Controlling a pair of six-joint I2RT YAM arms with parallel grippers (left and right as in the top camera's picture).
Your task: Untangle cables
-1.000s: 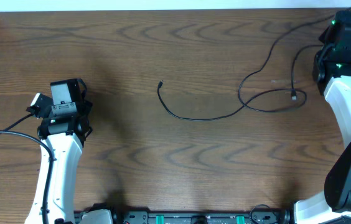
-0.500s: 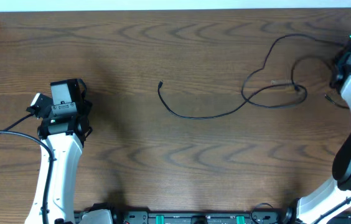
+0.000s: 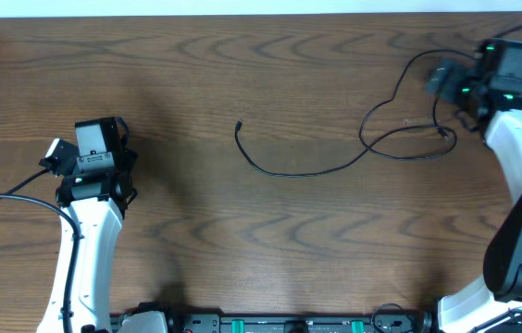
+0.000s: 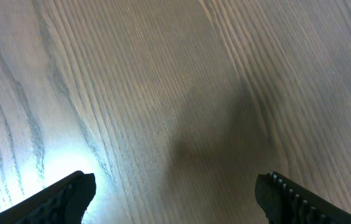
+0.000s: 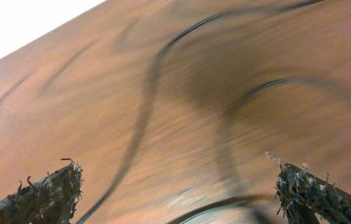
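Thin black cable (image 3: 298,173) loose on the wooden desk (image 3: 150,74)

It ran from a small plug end (image 3: 239,125) near the desk's middle, curving rightward into loose loops beside the right tool (image 3: 439,80). Both tools were spread wide and held nothing: the left tool (image 4: 175,193) over bare wood, well apart from the cable; the right above blurred strands.
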